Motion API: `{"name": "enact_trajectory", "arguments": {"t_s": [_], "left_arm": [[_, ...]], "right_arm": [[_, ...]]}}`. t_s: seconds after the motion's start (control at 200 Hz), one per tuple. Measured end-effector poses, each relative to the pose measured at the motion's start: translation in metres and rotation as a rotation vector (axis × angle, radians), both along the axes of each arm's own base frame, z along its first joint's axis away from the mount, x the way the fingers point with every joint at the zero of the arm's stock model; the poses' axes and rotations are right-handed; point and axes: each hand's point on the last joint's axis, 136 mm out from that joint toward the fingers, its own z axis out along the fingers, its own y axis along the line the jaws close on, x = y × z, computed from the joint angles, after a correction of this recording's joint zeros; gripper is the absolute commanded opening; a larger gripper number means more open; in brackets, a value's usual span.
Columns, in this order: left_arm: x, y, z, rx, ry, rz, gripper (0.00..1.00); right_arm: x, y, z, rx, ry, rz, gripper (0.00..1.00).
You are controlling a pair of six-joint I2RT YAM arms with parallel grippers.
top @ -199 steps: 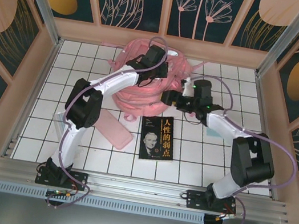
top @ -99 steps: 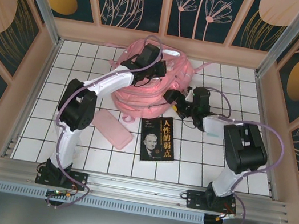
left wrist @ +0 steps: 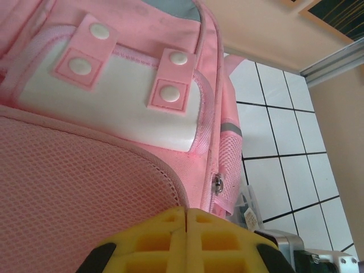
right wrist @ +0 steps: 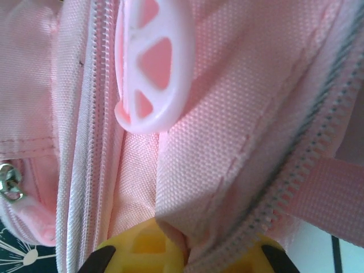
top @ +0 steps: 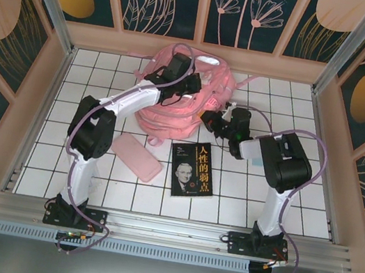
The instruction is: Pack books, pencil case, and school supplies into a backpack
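Backpack (top: 189, 118) fabric is bunching: my right fingers (right wrist: 136, 250) are clamping a fold beside its zipper; my left fingers (left wrist: 153, 242) are sitting closed together over its mesh.

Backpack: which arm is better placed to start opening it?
Right, probably. The right gripper is shut on a fold of the backpack beside its zipper. The left gripper is shut on nothing, over the mesh panel.

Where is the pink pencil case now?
In the top view, the pencil case lies on the tiled table, left of the book, on the near side of the backpack.
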Motion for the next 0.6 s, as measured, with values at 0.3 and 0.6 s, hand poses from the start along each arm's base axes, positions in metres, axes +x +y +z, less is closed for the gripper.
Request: {"name": "enact_trajectory", "arguments": {"t_s": [0.3,0.6], "left_arm": [[0.012,0.029,0.043,0.008,-0.066,0.008,0.69],[-0.096,0.067,0.031,0.113,0.028,0.010,0.54]], "right_arm": [[-0.005,0.012,0.018,0.005,-0.001,-0.012,0.00],[-0.006,0.039,0.021,0.008,0.016,0.004,0.00]]}}
